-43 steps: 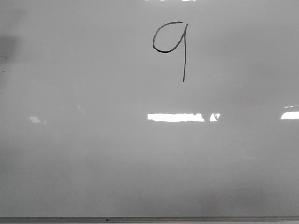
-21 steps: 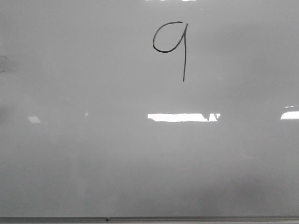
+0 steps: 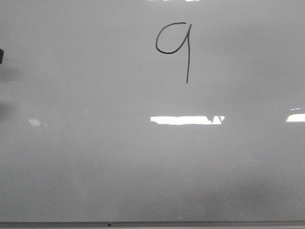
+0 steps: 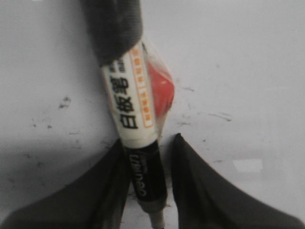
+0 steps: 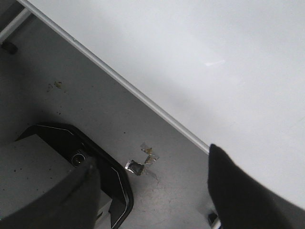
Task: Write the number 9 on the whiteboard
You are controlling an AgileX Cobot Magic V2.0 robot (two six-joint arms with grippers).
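Observation:
The number 9 (image 3: 175, 46) is drawn in thin black line near the top centre of the whiteboard (image 3: 143, 167), which fills the front view. My left gripper (image 4: 147, 143) is shut on a marker (image 4: 131, 107) with a white label and a black barrel. The marker stands between the two dark fingers (image 4: 195, 181) over a speckled part of the board. A dark sliver (image 3: 1, 56) at the left edge of the front view is all that shows of an arm there. My right gripper (image 5: 152, 155) is open and empty, off the board beside its frame edge (image 5: 119, 78).
The whiteboard's thin grey frame (image 3: 152, 223) runs along the near edge. Bright light reflections (image 3: 186, 119) lie on the board. In the right wrist view a black-rimmed grey base (image 5: 102, 167) and a scrap of tape (image 5: 143, 162) lie on the grey surface beside the board.
A dark sliver has come into the front view at the left edge, and the shadow there has shifted lower. The 9 is unchanged.

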